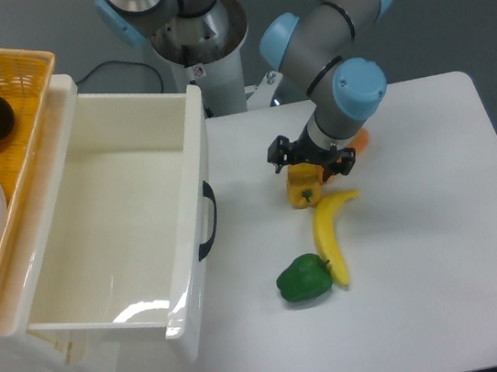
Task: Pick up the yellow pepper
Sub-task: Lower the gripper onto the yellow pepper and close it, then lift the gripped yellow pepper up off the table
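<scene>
Reaching down over the white bench (423, 245), the gripper (312, 160) is seen set directly atop the yellow pepper (303, 189), w/ the arm's wrist angled so the approach comes from above. The pepper sits on the bench approx. mid-scene, its upper part covered by the tool; whether the jaws are spread around it or already pinching it cannot be told from this view. It appears not yet lifted, as its base looks to rest on the bench. A banana (329, 235) lies just beside the pepper's lower edge, curving toward a green pepper (304, 279), so a top-down grasp is judged the way to avoid knocking either. An orange piece (361, 141) is glimpsed behind the wrist. A white bin (196, 193) stands open at left, w/ a wicker basket (21, 79) beyond it.
</scene>
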You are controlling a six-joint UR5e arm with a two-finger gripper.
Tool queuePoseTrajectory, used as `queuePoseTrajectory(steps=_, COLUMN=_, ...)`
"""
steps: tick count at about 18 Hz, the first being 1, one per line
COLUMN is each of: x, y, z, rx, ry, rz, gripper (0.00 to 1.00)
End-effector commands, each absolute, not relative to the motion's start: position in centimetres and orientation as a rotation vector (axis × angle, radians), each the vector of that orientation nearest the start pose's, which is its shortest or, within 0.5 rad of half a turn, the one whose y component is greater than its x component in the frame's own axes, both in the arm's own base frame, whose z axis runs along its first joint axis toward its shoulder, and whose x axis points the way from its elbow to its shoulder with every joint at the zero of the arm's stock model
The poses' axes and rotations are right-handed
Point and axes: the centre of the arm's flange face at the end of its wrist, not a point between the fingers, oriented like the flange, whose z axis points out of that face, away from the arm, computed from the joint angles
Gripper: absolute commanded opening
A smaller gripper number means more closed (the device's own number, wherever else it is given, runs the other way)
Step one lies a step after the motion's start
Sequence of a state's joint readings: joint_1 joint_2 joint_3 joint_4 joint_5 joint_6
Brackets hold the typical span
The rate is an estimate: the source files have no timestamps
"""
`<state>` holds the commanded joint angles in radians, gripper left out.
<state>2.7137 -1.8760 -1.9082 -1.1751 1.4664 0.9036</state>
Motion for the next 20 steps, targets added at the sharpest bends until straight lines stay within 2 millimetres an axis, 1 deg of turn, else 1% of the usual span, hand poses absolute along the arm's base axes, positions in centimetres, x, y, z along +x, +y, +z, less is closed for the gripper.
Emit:
queuePoseTrajectory(steps=1, x=-40.5, y=34.9, z=21.0, rx=-3.139, ry=-0.378, rz=-0.420, gripper=0.89)
queuePoseTrajectory(steps=3, x=-40.5, y=35.0, z=21.0, rx=-3.143, ry=-0.375, rz=-0.417, gripper=0.78)
queuePoseTrajectory(steps=4, x=-40.6, y=35.0, z=21.0, rx=-3.142, ry=-0.375, rz=-0.415, gripper=0.69)
queuePoseTrajectory(steps=6, x=-40.6, y=35.0, z=21.1, rx=-3.142, ry=-0.372, rz=-0.413, gripper=0.56)
queuePoseTrajectory(steps=9, x=-40.8, y=35.1, z=21.4, rx=-3.140, ry=-0.369, rz=-0.405, gripper=0.32)
queuePoseTrajectory(steps=10, x=-41.0, y=35.1, z=21.6, rx=-3.138, ry=-0.366, rz=-0.396, gripper=0.26)
queuePoseTrajectory(steps=11, x=-41.5, y=35.2, z=22.1, rx=-3.134, ry=-0.364, rz=-0.381, gripper=0.25)
queuePoseTrajectory(steps=14, x=-43.5, y=36.1, z=24.8, rx=-3.118, ry=-0.373, rz=-0.312, gripper=0.25)
queuePoseTrajectory(steps=17, x=-45.1, y=36.4, z=27.3, rx=-3.112, ry=-0.362, rz=-0.291, gripper=0.25)
queuePoseTrajectory(steps=20, x=-46.9, y=37.3, z=30.4, rx=-3.094, ry=-0.310, rz=-0.219, gripper=0.25)
